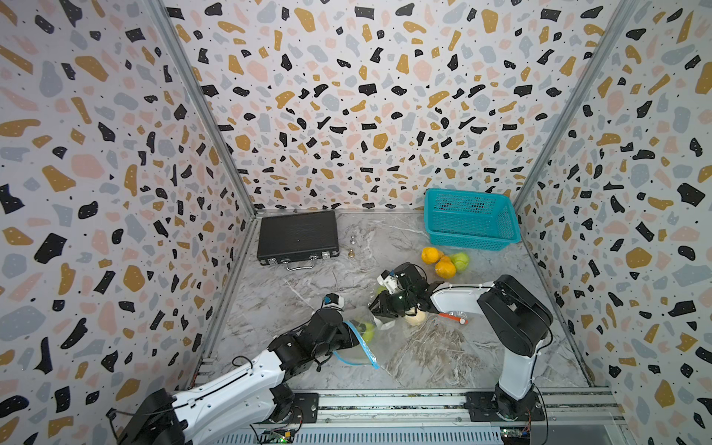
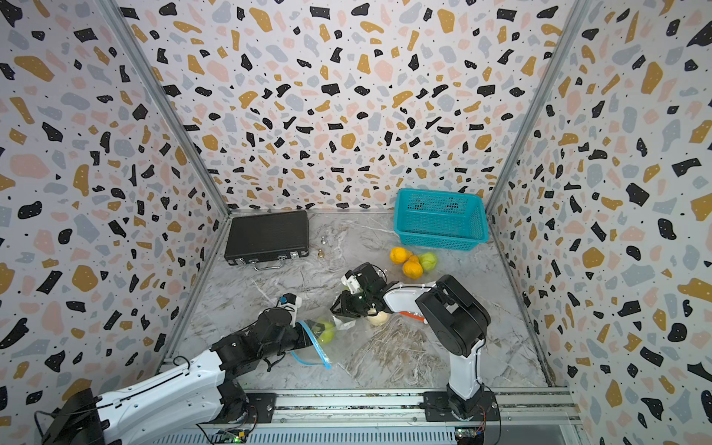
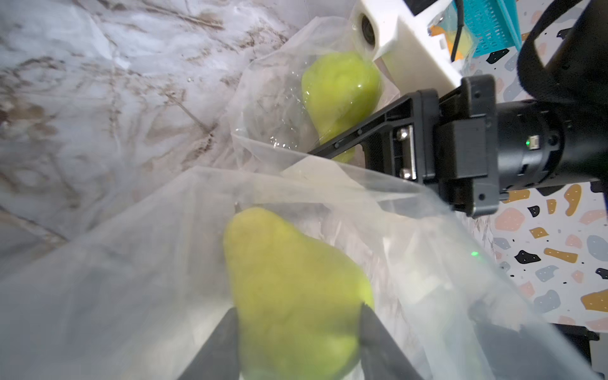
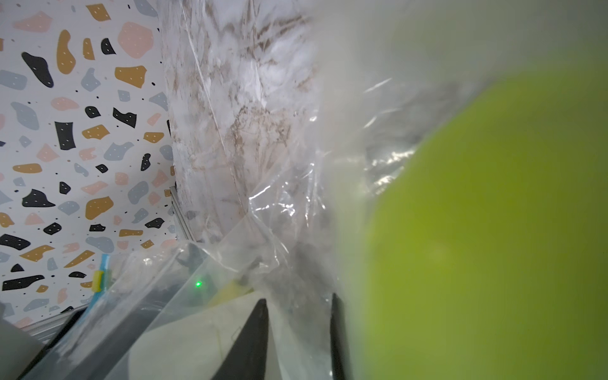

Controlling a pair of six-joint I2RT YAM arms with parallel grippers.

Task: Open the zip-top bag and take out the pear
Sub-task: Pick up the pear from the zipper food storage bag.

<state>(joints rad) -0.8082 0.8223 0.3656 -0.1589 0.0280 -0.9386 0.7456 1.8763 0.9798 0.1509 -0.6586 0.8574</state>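
Observation:
The clear zip-top bag [image 1: 360, 352] with a blue zip strip lies at the table's front middle, its mouth turned to my left arm. My left gripper [image 3: 299, 312] reaches inside it and is shut on the green pear [image 3: 289, 273], one finger against each side. Both top views show that pear [image 1: 368, 332] [image 2: 326, 333] through the plastic. My right gripper [image 4: 299, 299] is at the bag's far end [image 1: 379, 314]. Its jaws stand apart, with loose film [image 4: 296, 250] between them. A second green pear [image 3: 342, 88] lies in clear plastic under the right wrist.
A teal basket [image 1: 472, 219] stands at the back right, with two oranges [image 1: 445, 269] and a green fruit [image 1: 460, 261] in front of it. A black case [image 1: 297, 237] lies at the back left. A beige round thing [image 1: 416, 318] and a red-orange stick [image 1: 452, 318] lie under the right arm.

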